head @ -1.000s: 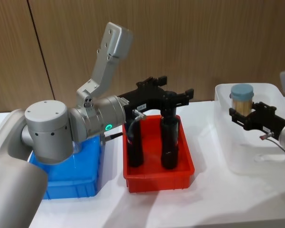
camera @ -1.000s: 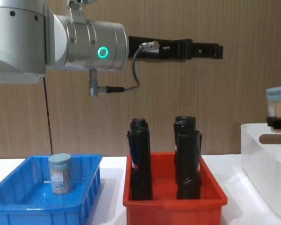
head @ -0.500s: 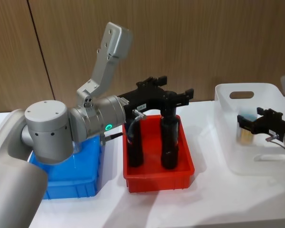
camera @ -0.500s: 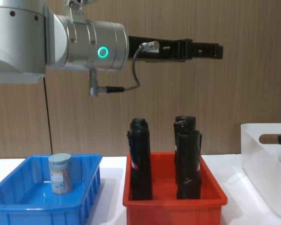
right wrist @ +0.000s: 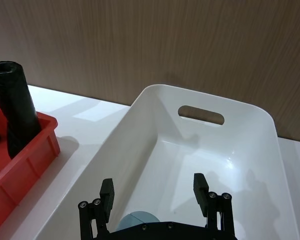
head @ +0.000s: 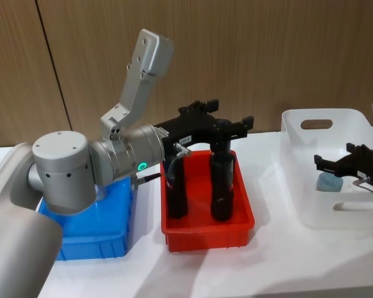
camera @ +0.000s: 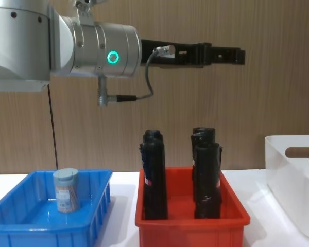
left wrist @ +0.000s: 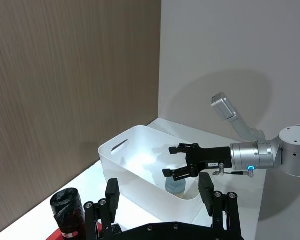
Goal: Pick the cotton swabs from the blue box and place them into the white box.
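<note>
The white box [head: 292, 167], smooth milky plastic with rounded corners and an oval handle hole, holds one jar of cotton swabs [head: 328, 182], of which the pale blue lid shows. The right gripper [head: 340, 159] hangs just over this jar with its fingers spread wide, and the jar is released. In the ribbed blue box [camera: 51, 229] a second clear jar [camera: 66, 190] stands upright. The red bin [camera: 195, 232] holds tall black wrapped cylinders [camera: 154, 175]. The left gripper [head: 224, 118] hovers high over it, fingers apart, gripping nothing.
</note>
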